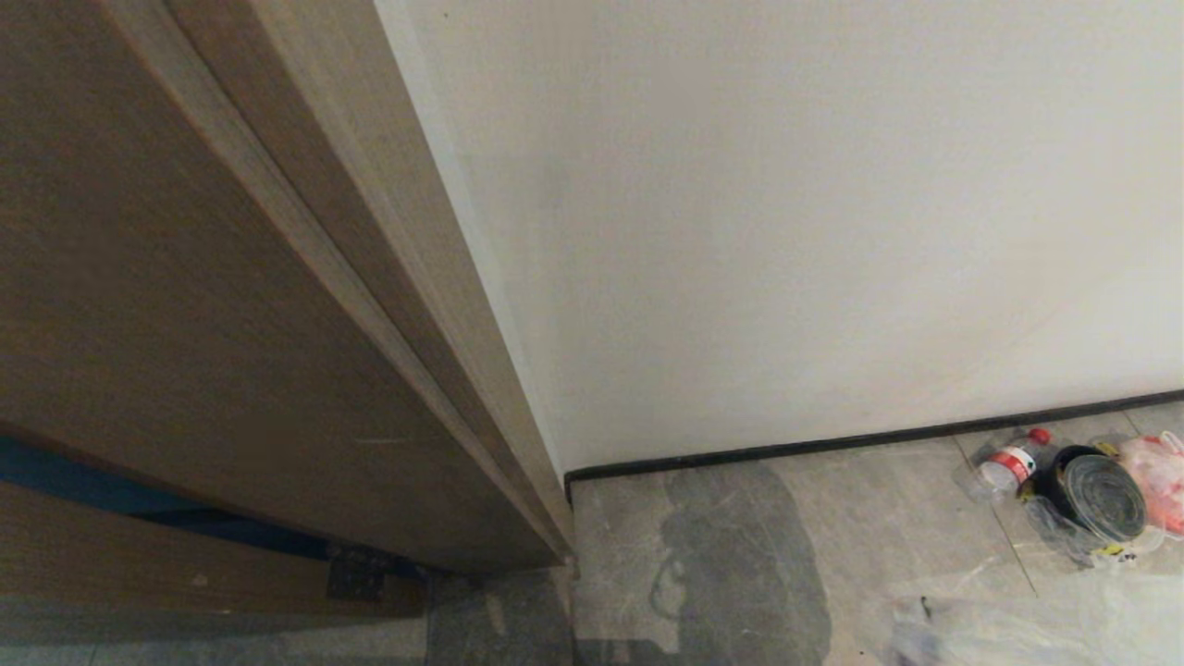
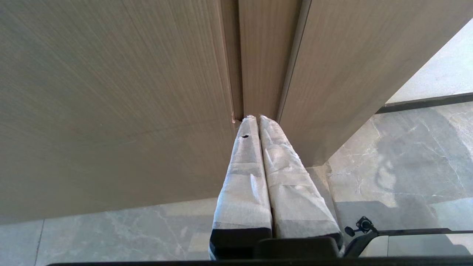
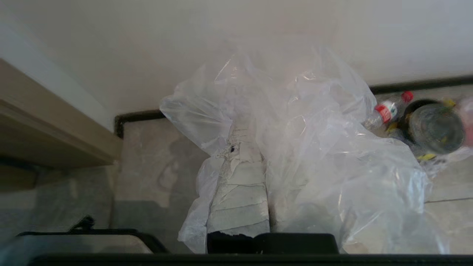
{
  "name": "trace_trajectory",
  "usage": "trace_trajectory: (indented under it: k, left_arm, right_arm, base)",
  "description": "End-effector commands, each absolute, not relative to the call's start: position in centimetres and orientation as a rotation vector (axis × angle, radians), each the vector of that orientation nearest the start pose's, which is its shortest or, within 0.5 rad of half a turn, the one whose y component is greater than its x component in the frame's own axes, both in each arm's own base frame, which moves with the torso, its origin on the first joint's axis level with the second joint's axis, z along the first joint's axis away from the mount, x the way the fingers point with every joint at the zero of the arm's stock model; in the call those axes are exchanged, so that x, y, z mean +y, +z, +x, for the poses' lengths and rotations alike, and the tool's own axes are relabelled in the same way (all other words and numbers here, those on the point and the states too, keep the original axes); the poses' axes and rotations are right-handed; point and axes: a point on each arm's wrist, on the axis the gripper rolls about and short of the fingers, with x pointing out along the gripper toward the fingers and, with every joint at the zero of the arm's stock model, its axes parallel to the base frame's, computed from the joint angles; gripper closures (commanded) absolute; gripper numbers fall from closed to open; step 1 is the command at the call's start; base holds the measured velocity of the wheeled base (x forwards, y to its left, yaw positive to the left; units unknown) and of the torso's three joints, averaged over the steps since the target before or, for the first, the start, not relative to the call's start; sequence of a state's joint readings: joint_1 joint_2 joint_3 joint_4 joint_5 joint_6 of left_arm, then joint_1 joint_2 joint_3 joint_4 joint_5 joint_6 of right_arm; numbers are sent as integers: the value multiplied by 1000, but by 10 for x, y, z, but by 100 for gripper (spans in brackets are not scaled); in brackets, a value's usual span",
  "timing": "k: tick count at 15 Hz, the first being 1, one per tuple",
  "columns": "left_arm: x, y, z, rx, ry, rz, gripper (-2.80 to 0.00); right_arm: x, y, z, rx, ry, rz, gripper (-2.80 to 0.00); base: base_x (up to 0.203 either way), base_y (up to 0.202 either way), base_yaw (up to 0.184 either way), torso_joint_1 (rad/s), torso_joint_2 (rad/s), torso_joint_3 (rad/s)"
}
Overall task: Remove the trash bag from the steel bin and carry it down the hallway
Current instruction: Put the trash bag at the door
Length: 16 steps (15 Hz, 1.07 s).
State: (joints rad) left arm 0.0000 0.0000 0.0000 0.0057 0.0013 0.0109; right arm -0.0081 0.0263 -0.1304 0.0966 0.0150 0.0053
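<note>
- The right gripper (image 3: 251, 147) is nearest in its own wrist view, its two white-wrapped fingers (image 3: 240, 192) pressed together and pinching the trash bag (image 3: 314, 155); the clear crinkled plastic billows over and around them and hangs above the floor.
- A corner of that same bag shows at the bottom right edge of the head view, over the grey tiles (image 1: 740, 555).
- The left gripper (image 2: 255, 117) is empty, its wrapped fingers (image 2: 244, 177) closed flat against each other, tips pointing at the seam of the brown wooden door frame (image 2: 266, 55).
- Farther off, against the black skirting (image 1: 832, 442) at the foot of the white wall (image 1: 786, 203), lies a small heap of rubbish: a clear plastic bottle (image 1: 1010, 461) with a red cap and label, a dark round tin (image 1: 1096, 495) on its side, and a pink-red bag (image 1: 1156, 476) just beside it.
- The door frame fills the left of the head view.
</note>
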Motion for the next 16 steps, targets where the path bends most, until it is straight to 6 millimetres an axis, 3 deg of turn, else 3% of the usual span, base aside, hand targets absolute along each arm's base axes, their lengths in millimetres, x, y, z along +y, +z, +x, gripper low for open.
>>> trace_trajectory:
  k: [1, 4, 8, 10, 12, 16]
  left_arm:
    - [0, 75, -23, 6, 2, 11, 0]
    - [0, 75, -23, 6, 2, 11, 0]
    - [0, 75, -23, 6, 2, 11, 0]
    - [0, 75, -23, 6, 2, 11, 0]
    - [0, 75, -23, 6, 2, 11, 0]
    - [0, 75, -23, 6, 2, 11, 0]
  right_arm:
    - [1, 141, -35, 72, 31, 8, 0]
    - [3, 176, 3, 341, 108, 19, 0]
    - [5, 200, 86, 646, 178, 5, 0]
    - [9, 195, 131, 744, 211, -4, 0]
    - [12, 186, 168, 735, 231, -14, 0]
    - [14, 145, 197, 782, 242, -56, 0]
  base:
    - [0, 0, 0, 0, 0, 0]
    - [0, 0, 0, 0, 0, 0]
    - [0, 0, 0, 0, 0, 0]
    - [0, 0, 0, 0, 0, 0]
    - [0, 0, 0, 3, 1, 21]
    - [0, 0, 0, 0, 0, 0]
